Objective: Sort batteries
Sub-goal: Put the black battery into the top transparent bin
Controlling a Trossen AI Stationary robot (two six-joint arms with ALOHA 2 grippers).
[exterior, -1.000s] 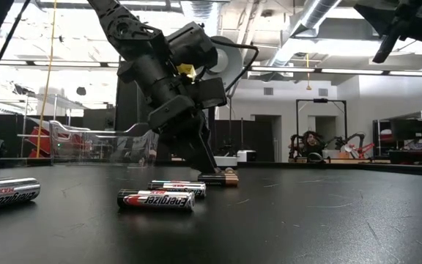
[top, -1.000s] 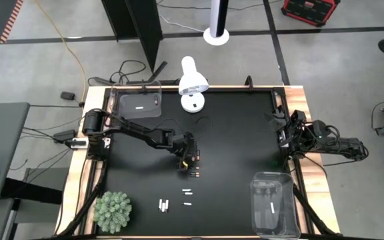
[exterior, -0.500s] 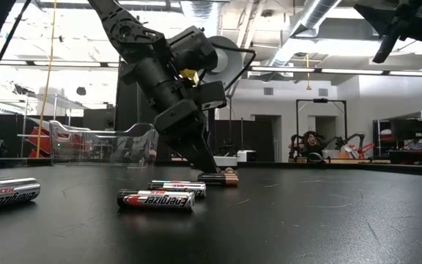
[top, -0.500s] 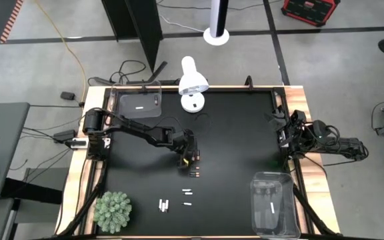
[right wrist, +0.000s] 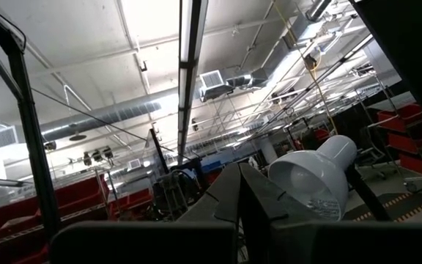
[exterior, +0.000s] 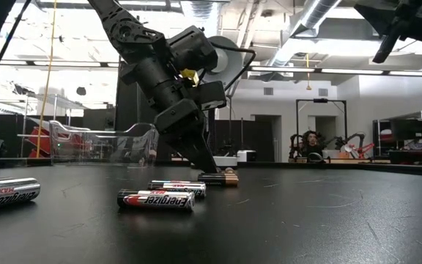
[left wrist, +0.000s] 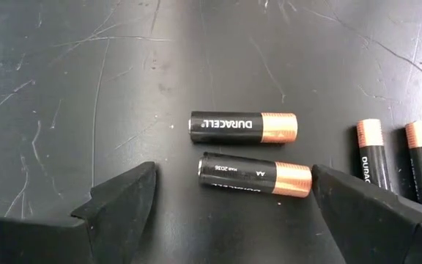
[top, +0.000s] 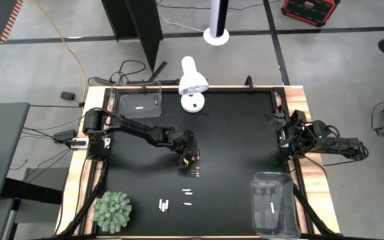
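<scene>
Two batteries [left wrist: 245, 126] lie crosswise between your spread left gripper [left wrist: 229, 209] fingers, just past the tips; the nearer one [left wrist: 255, 176] sits closest. Right gripper, pressed together, waits well off.

Table [left wrist: 86, 88]: matt black, finely scratched. Batteries [left wrist: 244, 127]: glossy black wrap, copper metal ends. Bin [top: 272, 203]: clear plastic. Lamp [top: 192, 80]: smooth white.
</scene>
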